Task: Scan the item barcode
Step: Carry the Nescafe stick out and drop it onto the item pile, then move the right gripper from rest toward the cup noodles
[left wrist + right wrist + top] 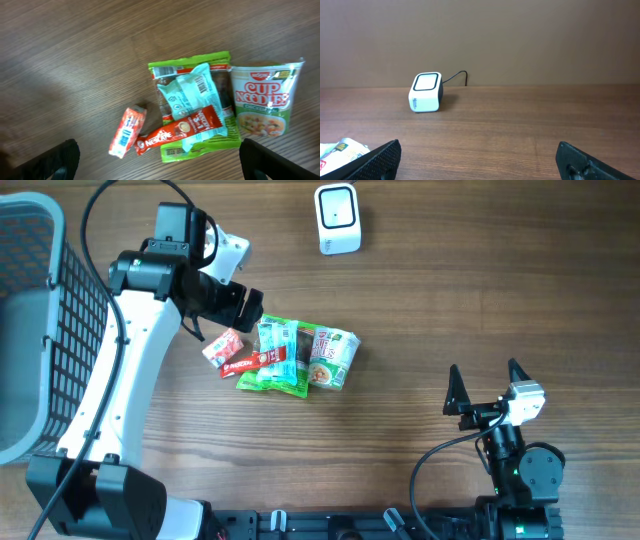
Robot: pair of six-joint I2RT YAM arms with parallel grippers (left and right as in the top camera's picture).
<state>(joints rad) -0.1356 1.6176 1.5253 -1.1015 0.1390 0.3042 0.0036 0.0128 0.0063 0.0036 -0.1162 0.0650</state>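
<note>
The item I would go for is the pale teal sachet (pixel 187 97), since its barcode faces up near its top edge in the left wrist view. It lies on top of a green packet (pixel 190 63) in the small heap at the middle of the table. A red Nescafe stick (pixel 182 131) lies slantwise over its lower half. A Cup Noodles (pixel 261 102) lies on its side just to the right of the heap, and a small red-and-white packet (pixel 127 131) sits at the left, by the stick's end. What the pick turns on is this: in that wrist view the sachet's long axis runs roughly up and down the picture, across the line between my two fingers. I judge a close would therefore meet its narrow width. The left gripper (pixel 245 307) hangs over the heap's upper left corner with its fingers spread wide. They are not wide enough to take the whole heap between them, so I would need to centre on the sachet alone. The right gripper (pixel 484 370) is also fully spread, well apart at the near right, looking across bare wood toward the white scanner (pixel 337 218) at the far edge. The left arm is plainly the nearer one. A grey wire basket (pixel 40 330) stands at the far left.
</note>
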